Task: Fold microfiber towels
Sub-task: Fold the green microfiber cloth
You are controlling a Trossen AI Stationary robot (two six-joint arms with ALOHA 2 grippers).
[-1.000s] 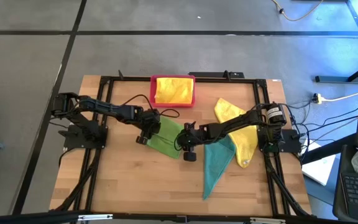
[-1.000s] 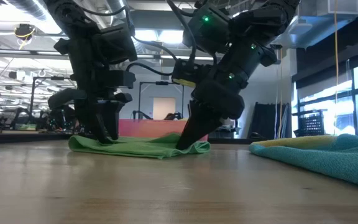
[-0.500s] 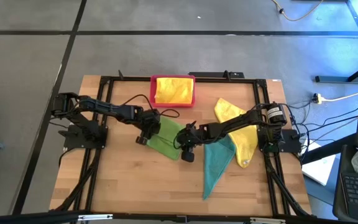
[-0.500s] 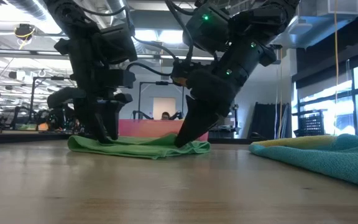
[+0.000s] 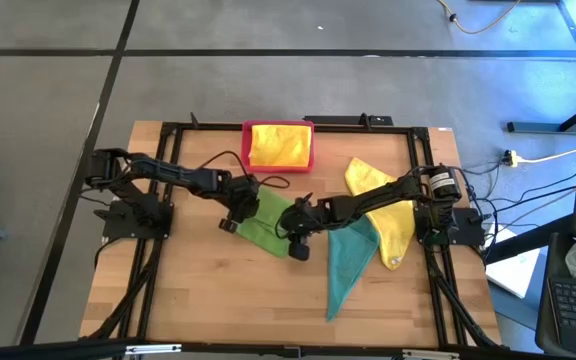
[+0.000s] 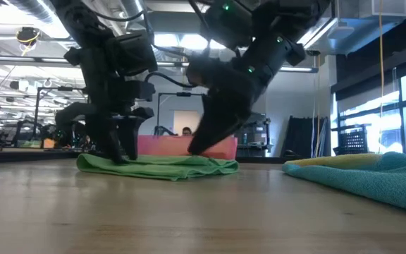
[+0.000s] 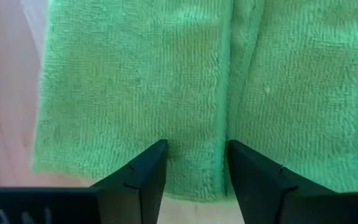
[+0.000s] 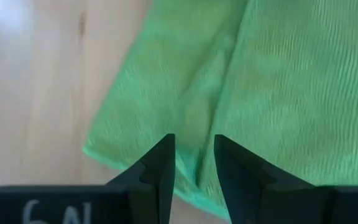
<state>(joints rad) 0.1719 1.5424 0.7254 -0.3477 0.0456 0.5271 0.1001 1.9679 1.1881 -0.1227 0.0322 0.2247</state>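
Observation:
A bright green microfiber towel lies folded and flat on the middle of the wooden table. My left gripper stands at its left end with open fingers down on the cloth. My right gripper hovers just above the towel's right end, open by a narrow gap and touching nothing. A teal towel and a yellow towel lie spread at the right. Another yellow towel rests in the pink tray. My left gripper sets both open fingertips on the top of the green towel near its left end, coming steeply from above. A folded edge runs along between the two fingers. The towel stays flat on the table under them.
The pink tray stands at the table's far edge, behind the green towel. The teal and yellow towels overlap under my right arm. Bare wood stretches along the near side. Black frame rails edge the table.
My right gripper has risen off the green towel's right end, rolled a little and drifted toward the towel's middle; its gap is unchanged. The towel has stayed flat where it was.

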